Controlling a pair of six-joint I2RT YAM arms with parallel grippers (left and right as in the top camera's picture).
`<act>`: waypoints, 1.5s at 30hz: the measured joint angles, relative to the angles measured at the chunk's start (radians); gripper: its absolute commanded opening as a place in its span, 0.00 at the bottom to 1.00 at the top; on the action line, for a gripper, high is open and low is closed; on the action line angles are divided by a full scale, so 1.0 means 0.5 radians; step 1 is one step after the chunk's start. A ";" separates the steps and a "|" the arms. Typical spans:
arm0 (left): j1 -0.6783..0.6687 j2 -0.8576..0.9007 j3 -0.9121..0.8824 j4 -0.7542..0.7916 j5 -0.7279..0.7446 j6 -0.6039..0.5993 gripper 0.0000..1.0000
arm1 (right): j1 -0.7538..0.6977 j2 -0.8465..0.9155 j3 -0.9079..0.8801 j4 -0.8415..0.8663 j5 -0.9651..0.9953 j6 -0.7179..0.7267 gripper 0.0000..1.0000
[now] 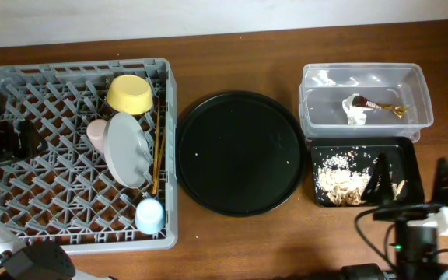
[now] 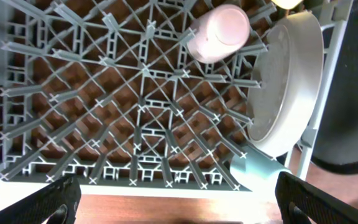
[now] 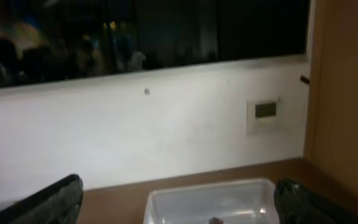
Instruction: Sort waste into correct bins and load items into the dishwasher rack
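Observation:
The grey dishwasher rack fills the left of the table. In it are a yellow bowl, a pink cup, a pale grey plate on edge, chopsticks and a light blue cup. A napkin and a wrapper lie in the clear tub. Food scraps lie in the shallow black tray. My left gripper is open and empty over the left part of the rack. My right gripper is open and empty near the black tray, facing the tub.
A large round black tray sits between the rack and the two bins. Left arm links hang over the rack's left side. A white wall rises behind the table's far edge.

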 measured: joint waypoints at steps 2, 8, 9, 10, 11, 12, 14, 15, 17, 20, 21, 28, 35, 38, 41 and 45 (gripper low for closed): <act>0.000 0.000 0.000 0.001 0.000 0.000 0.99 | -0.034 -0.188 -0.290 0.214 -0.067 -0.001 0.99; 0.000 0.000 -0.001 0.000 -0.001 0.000 0.99 | -0.039 -0.204 -0.880 0.824 -0.253 0.061 0.99; 0.000 0.000 -0.001 -0.001 0.000 0.000 0.99 | -0.039 -0.204 -0.964 0.882 -0.268 0.078 0.99; 0.000 0.000 -0.001 0.000 0.000 0.000 0.99 | -0.039 -0.205 -1.024 0.963 -0.275 0.098 0.99; 0.000 0.000 -0.001 -0.001 0.000 0.000 0.99 | -0.039 -0.207 -1.063 0.993 -0.282 0.110 0.99; 0.000 0.000 -0.001 -0.001 0.000 0.000 0.99 | -0.039 -0.209 -1.112 1.005 -0.285 0.134 0.99; 0.000 0.000 -0.001 0.000 0.000 0.000 0.99 | -0.039 -0.209 -1.193 0.936 -0.291 0.169 0.99; 0.000 0.000 -0.001 -0.001 0.000 0.000 0.99 | -0.039 -0.209 -1.205 0.874 -0.291 0.185 0.99; 0.000 0.000 -0.001 -0.001 0.000 0.000 0.99 | -0.039 -0.209 -1.211 0.786 -0.291 0.193 0.99; 0.000 0.000 -0.001 -0.001 0.000 0.000 0.99 | -0.039 -0.211 -1.210 0.550 -0.291 0.197 0.99; 0.000 0.000 -0.001 -0.001 0.001 0.000 0.99 | -0.039 -0.213 -1.211 0.491 -0.295 0.195 0.99; 0.000 0.000 -0.001 0.000 0.000 0.000 0.99 | -0.039 -0.213 -1.211 0.490 -0.297 0.195 0.99; 0.000 0.000 -0.001 0.000 0.000 0.000 0.99 | -0.039 -0.213 -1.211 0.490 -0.297 0.196 0.99; 0.000 0.000 -0.001 -0.001 0.000 0.000 0.99 | -0.039 -0.213 -1.211 0.490 -0.297 0.195 0.99; 0.000 0.000 -0.001 -0.001 0.000 0.000 0.99 | -0.039 -0.213 -1.211 0.490 -0.297 0.195 0.99; 0.000 0.000 -0.001 -0.001 0.000 0.000 0.99 | -0.039 -0.213 -1.211 0.490 -0.297 0.195 0.99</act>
